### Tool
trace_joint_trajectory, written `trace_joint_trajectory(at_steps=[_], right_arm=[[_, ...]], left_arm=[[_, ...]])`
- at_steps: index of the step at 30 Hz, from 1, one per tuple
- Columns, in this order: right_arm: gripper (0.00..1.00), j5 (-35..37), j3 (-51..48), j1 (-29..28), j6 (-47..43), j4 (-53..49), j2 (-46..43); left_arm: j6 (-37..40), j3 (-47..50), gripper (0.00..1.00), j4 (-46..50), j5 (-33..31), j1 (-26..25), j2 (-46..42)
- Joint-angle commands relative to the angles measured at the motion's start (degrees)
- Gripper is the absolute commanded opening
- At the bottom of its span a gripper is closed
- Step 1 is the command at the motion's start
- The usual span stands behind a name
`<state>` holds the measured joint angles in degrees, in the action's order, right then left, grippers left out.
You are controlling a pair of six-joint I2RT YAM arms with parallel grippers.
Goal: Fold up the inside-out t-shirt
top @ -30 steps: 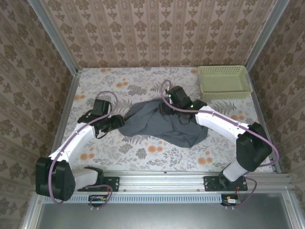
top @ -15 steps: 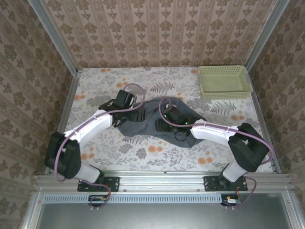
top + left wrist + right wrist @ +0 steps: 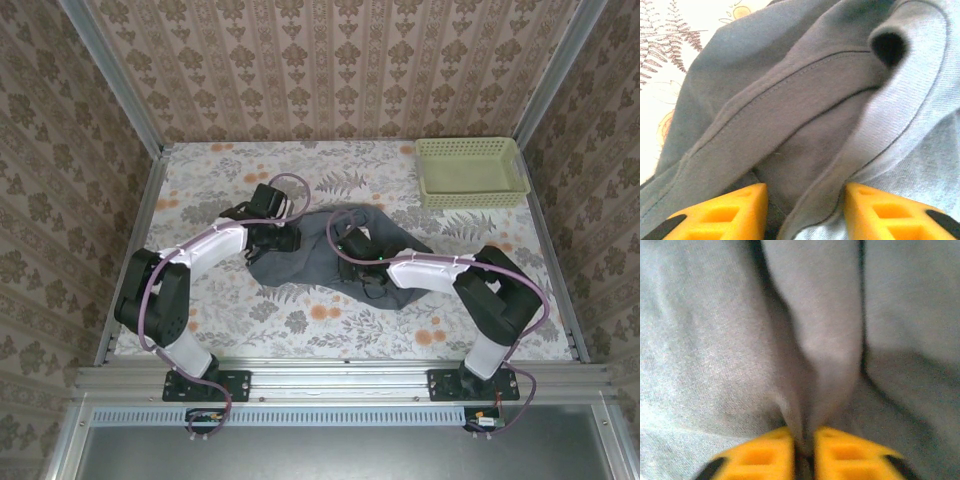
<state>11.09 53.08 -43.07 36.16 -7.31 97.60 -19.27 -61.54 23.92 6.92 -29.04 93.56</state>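
**Clerk:** Item one, largest first?

**Keeper:** Table [image 3: 230, 165], covered in a pale cloth printed with flowers and ferns. Everything else rests on it.

**Clerk:** Item two?

**Keeper:** T-shirt [image 3: 320, 262], dark blue-grey and plain. It lies in a crumpled heap at the middle of the table, between the two arms. The left wrist view shows a stitched hem and a rolled opening.

**Clerk:** Containers?

**Keeper:** One basket [image 3: 474, 198], pale yellow-green plastic with lattice walls. It sits at the far right corner of the table, well apart from the t-shirt. The overhead view shows only its own floor inside.

**Clerk:** Grippers, then. Left?

**Keeper:** Left gripper [image 3: 805, 215], at the t-shirt's left edge. Its yellow jaws stand partly spread, with a seamed fold of the t-shirt running up between them. Cloth touches the right-hand jaw. I cannot tell whether the fold is actually clamped or only straddled.

**Clerk:** Right?

**Keeper:** Right gripper [image 3: 804, 457], down on the middle of the t-shirt. Its yellow jaws are pressed almost together, leaving only a thin dark slit. A raised ridge of grey cloth is pinched in that slit, and the fabric puckers toward it from both sides.
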Motion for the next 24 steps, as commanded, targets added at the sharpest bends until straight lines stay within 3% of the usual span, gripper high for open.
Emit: trace_joint_trajectory(at_steps=[1, 3, 5, 18, 21, 23, 24], right_arm=[[0.00, 5.96, 0.94, 0.32, -2.18, -4.44, -3.80], [0.00, 7.17, 0.17, 0.96, -3.21, -5.39, -5.82], [0.00, 8.37, -0.71, 1.59, -4.23, -5.71, -8.19], [0.00, 5.00, -3.38, 12.52, -12.99, -9.55, -28.93], [0.00, 4.19, -3.14, 14.05, -13.85, -9.85, -27.53], [0.00, 3.16, -2.16, 14.93, -13.78, -10.53, -22.99], [0.06, 2.85, -1.74, 14.94, -14.08, -10.13, -20.53]], left_arm=[[-0.12, -0.35, 0.25, 0.55, 1.72, 0.47, -1.09], [-0.63, -0.12, 0.09, 1.24, 1.35, 0.52, -2.19], [-1.22, 0.69, 0.00, 1.31, 1.17, 0.55, -4.27], [-9.66, 11.62, 0.00, -0.92, -2.26, 2.53, -42.84], [-11.41, 13.08, 0.00, 0.41, -2.77, 6.11, -42.67], [-12.46, 14.08, 0.00, 0.32, 1.76, 9.35, -37.83], [-12.75, 14.54, 0.00, -0.49, 3.60, 10.18, -35.30]])
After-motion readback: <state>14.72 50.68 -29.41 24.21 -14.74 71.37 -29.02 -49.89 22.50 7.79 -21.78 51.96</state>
